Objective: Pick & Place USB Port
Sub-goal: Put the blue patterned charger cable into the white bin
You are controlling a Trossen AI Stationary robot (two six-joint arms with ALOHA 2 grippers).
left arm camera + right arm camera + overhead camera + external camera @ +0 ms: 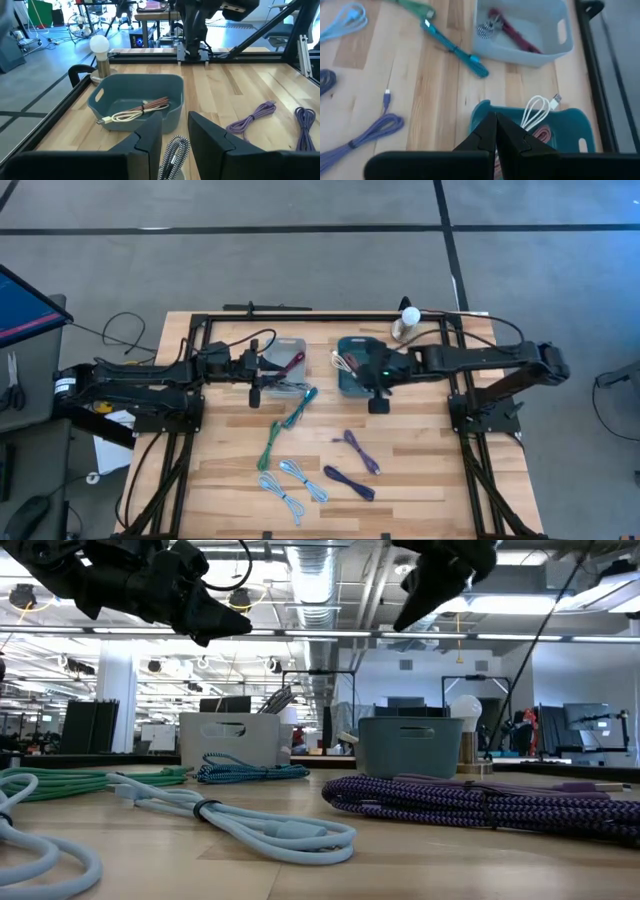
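Left end effector point(174, 142) hangs over the pale grey bin point(283, 361) on the left half of the table point(420, 470), its fingers part open and empty above a black-and-white braided USB cable point(172, 155) that lies in the bin. My reading is that the placing step is done: the cable is released and lies in its bin beside the dark red cable point(512, 34) already lying there. Right end effector point(496, 131) hovers pinched fully together and empty over the teal bin point(356, 365), which holds a white cable point(125, 116) and a reddish-brown cable point(155, 103). Loose on the wood wait a teal cable point(300, 408), a green cable point(270, 444), two light blue cables point(293, 485), a lilac cable point(358, 448) and a dark purple cable point(349, 481). A bulb lamp point(408, 321) stands at the far edge.
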